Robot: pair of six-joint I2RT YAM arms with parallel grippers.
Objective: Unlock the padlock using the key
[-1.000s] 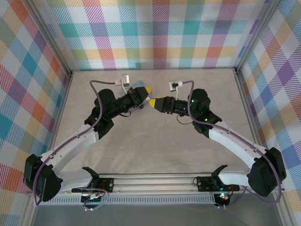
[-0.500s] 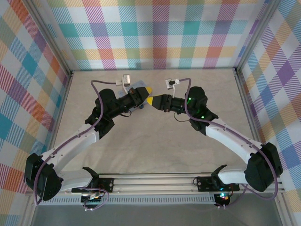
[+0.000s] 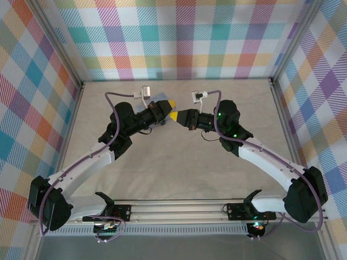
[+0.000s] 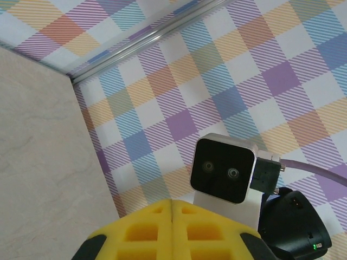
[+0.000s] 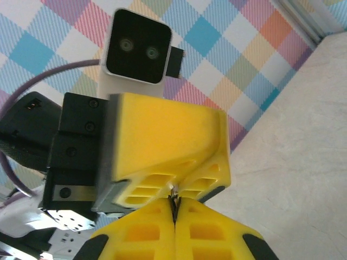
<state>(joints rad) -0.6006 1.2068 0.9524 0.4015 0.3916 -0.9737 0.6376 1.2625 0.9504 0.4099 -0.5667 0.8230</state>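
The two arms are hovering tip to tip above the far middle of the pale marbled surface point(image 3: 179, 162), likely so the left can hand the key to the right in mid-air. The right fingers point(image 5: 217, 230), yellow foam pressed together, are pinching the tiny thin dark key point(image 5: 173, 196) and pointing it at the left fingers point(image 4: 211, 235), which are lying closed. The small blue padlock is partly hidden beneath the left gripper.

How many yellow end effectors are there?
2. The left end effector and the right end effector sit nearly tip to tip near the table's back middle, both shut. The right pinches something tiny, probably the key.
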